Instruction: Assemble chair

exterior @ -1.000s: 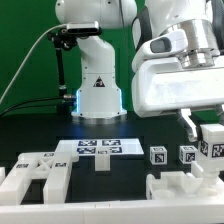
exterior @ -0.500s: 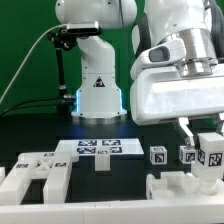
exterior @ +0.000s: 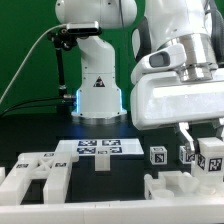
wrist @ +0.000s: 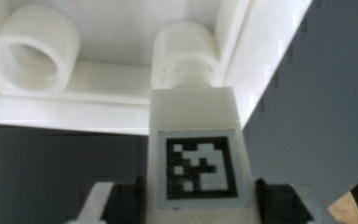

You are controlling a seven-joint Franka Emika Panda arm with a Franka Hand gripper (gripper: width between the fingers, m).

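Now the arm carries a tagged chair part at the exterior view's right

Largest first: the robot arm has drifted lower over the dark surface; I judge the insertion step is under way. The matte white blocky chair base shows rounded sockets in the wrist view. The gripper, partly closed, clamps a square-sided white post bearing a black-and-white tag, just above that base

Pincer clamps tagged post at exterior view's right, above slab; marker board mid-worktop.
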